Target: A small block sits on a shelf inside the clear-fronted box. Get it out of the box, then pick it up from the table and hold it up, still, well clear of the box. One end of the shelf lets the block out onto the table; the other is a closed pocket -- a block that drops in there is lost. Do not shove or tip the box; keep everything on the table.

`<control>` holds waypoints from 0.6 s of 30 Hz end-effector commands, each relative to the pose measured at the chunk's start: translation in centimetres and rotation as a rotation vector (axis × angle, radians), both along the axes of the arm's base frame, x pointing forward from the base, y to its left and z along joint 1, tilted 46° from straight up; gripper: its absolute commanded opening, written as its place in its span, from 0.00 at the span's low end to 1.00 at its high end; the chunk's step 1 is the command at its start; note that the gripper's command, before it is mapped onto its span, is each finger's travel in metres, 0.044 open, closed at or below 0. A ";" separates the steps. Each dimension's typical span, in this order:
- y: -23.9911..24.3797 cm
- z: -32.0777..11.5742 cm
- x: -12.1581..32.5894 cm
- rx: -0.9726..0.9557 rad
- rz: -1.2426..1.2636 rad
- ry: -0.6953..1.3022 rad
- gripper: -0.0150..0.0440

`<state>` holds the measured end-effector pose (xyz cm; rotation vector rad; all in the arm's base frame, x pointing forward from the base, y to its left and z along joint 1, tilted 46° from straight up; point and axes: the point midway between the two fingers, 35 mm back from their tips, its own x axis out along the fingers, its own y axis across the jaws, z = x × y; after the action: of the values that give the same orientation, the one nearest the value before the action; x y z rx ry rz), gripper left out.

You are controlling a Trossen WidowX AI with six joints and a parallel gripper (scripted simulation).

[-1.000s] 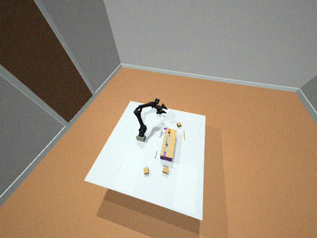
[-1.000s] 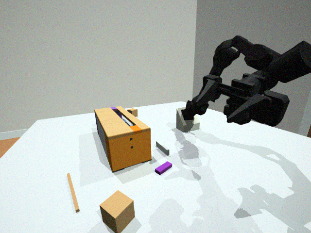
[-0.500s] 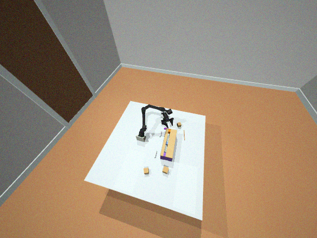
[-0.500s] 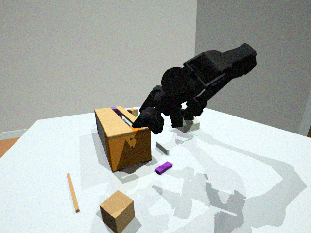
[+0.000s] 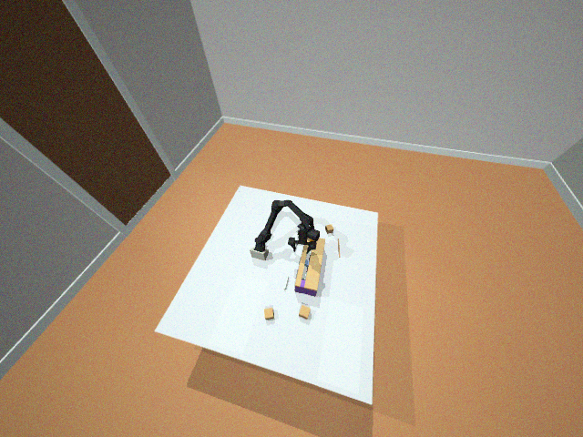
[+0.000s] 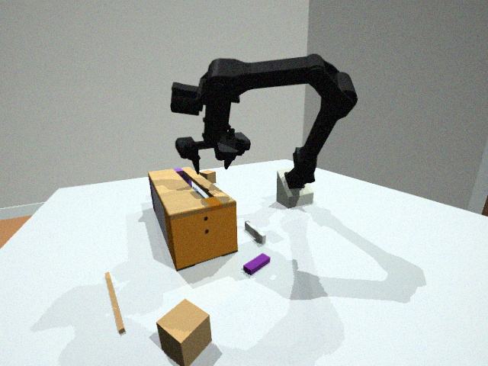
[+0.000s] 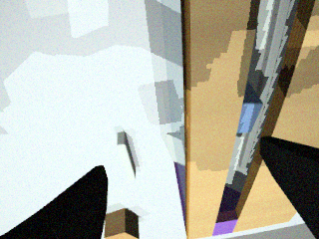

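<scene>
White table on orange floor, grey walls; claw released above box.

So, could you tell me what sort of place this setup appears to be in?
Probably a bare test room for manipulation trials: one white table stands alone on an orange floor between plain grey walls, carrying only the arm, the slotted box and a few small props.

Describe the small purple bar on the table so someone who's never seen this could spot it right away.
Start at the big orange-tan box with the slot in its top in the middle of the white table. In the exterior view, just right of the box's near end, the flat purple bar lies on the table. The neighbouring small grey bar is grey; the cubes are tan.
</scene>
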<state>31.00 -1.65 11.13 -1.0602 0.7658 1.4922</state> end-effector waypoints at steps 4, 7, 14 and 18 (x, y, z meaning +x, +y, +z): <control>0.1 0.0 -0.1 0.051 -0.035 0.027 0.93; 0.3 -0.2 -0.1 0.050 -0.035 0.027 0.93; 1.0 -0.9 0.0 0.050 -0.035 0.026 0.93; 1.5 -1.4 0.1 0.050 -0.035 0.026 0.93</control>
<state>31.09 -0.54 10.05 -0.9946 0.7581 1.4895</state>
